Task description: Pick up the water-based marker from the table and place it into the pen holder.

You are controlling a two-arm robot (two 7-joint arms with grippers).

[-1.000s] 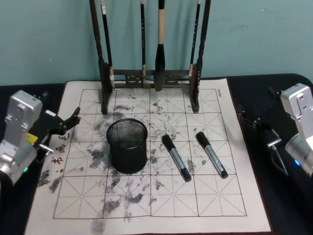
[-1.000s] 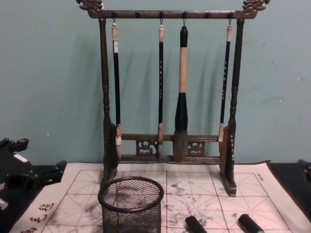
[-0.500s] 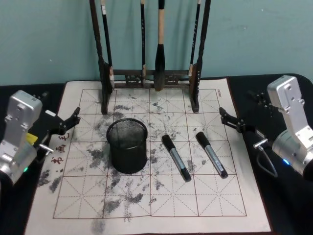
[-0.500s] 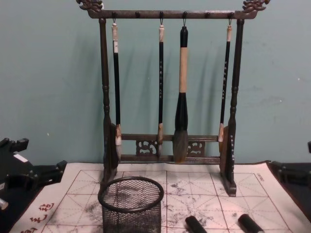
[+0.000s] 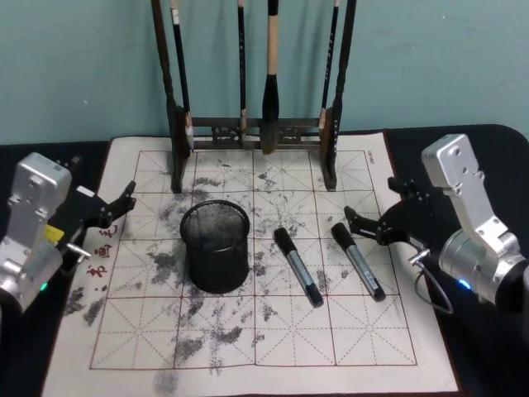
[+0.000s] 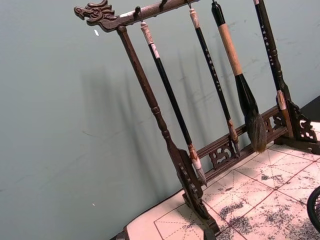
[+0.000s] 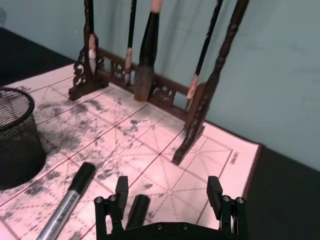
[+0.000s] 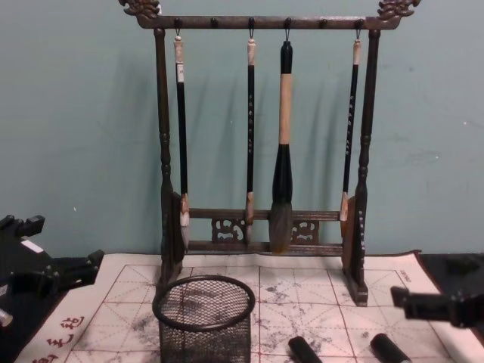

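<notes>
Right gripper (image 5: 366,225): hangs over the mat's right side, just beside the cap end of the right marker (image 5: 357,260). Its fingers are spread wide with nothing between them, which suits an approach to a marker lying flat.
Left gripper (image 5: 116,207): sits at the mat's left edge, near the red characters, well apart from both markers; it looks parked. Its fingers are parted and empty.
Markers: two lie on the mat (image 5: 273,331) right of the holder (image 5: 215,246), roughly parallel, cap ends pointing toward the rack (image 5: 256,124). The left marker (image 5: 297,266) is nearer the holder; the right one is nearer the working claw, so it is the likely target.
Holder: stands upright on the mat in front of the rack, mouth open and no marker in it, so the drop is not yet done.
Head view: gives the whole layout, with both claws, both markers and the gaps between them.
Right wrist view: shows the two fingers (image 7: 119,200) straddling the black cap of the right marker (image 7: 136,210), an alignment the head view leaves unclear.
Chest view: catches only the marker caps at its lower edge, but shows the holder's rim from the side.
Left wrist view: faces the rack and brushes, plus a sliver of the holder.
</notes>
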